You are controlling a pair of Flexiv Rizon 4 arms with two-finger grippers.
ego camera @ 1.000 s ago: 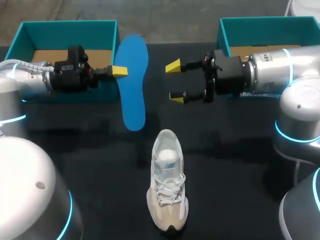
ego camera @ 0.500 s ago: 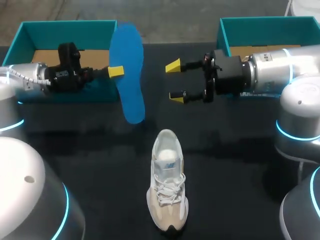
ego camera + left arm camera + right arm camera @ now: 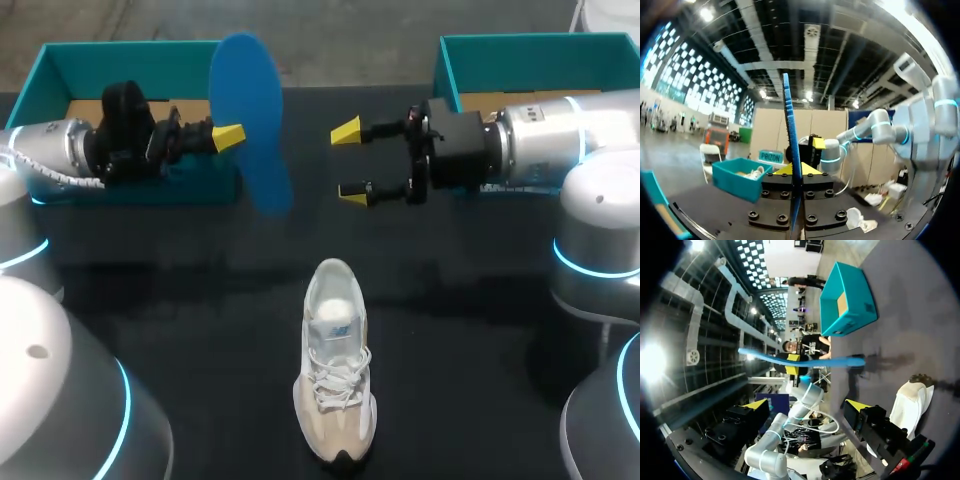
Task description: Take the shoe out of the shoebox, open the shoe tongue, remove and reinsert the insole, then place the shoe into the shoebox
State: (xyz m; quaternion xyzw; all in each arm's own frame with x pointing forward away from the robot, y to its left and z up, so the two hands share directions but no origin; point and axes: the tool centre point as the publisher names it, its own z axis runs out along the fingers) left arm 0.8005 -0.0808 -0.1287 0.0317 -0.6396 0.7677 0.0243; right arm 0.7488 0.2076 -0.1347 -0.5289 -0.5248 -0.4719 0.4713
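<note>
**Blue insole gripped in the air, up and to the left of the shoe**

The left arm comes in low over the left box (image 3: 130, 45) and lies nearly level, its wrist turned so the fingers point toward the middle. The left end effector (image 3: 228, 136) is clenched on the insole (image 3: 250, 120), one yellow tip on each face. It holds the insole off the tabletop (image 3: 180, 300), beyond the shoe (image 3: 335, 370) and to its left. In the left wrist view the insole (image 3: 791, 165) stands edge-on as a thin blue line between the yellow tips.

The right arm stretches level from the right, in front of the right box (image 3: 530, 38). The right end effector (image 3: 349, 162) is released, its two yellow tips spread wide with nothing between them, just beyond the shoe's heel and well above it. In the right wrist view the insole (image 3: 800, 361) hangs ahead of those parted fingers, with the shoe (image 3: 907, 400) off to one side.

The shoe sits upright on the tabletop outside both boxes, toe toward the robot. It is white with beige panels, white laces and a dark toe tip. The insole is thin and flat, plain blue, with rounded ends. Both boxes lie beyond the shoe; they are open, with teal walls and brown cardboard floors. The tabletop is matte black.
</note>
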